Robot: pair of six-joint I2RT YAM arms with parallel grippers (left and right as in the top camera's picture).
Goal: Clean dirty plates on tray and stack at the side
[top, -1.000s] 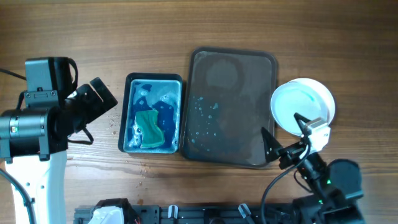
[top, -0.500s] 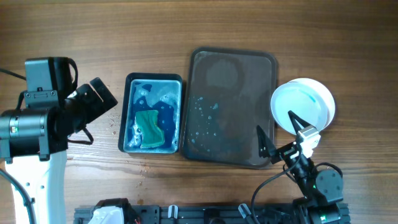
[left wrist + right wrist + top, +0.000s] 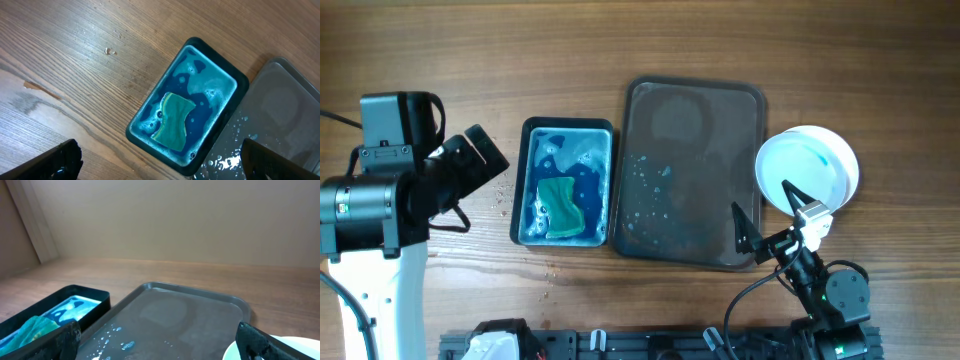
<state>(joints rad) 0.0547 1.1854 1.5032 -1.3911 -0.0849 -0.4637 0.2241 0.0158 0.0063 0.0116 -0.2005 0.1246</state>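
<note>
The dark brown tray (image 3: 695, 110) lies mid-table with no plate on it, only blue-white droplets on its left part; it also shows in the left wrist view (image 3: 290, 115) and the right wrist view (image 3: 200, 315). The white plates (image 3: 807, 168) sit stacked on the table right of the tray, with a faint blue streak on top; how many is hard to tell. An edge of the stack shows in the right wrist view (image 3: 287, 347). My right gripper (image 3: 772, 218) is open and empty at the tray's near right corner, beside the stack. My left gripper (image 3: 480, 165) is open and empty, left of the blue tub.
A blue tub (image 3: 565, 182) of soapy blue water with a green sponge (image 3: 560, 205) in it stands left of the tray; it also shows in the left wrist view (image 3: 187, 105). Water drops lie on the wood near the tub.
My right arm moved down a little and its gripper shifted a little left, away from the plate stack. The left arm, tray and tub are unchanged.
</note>
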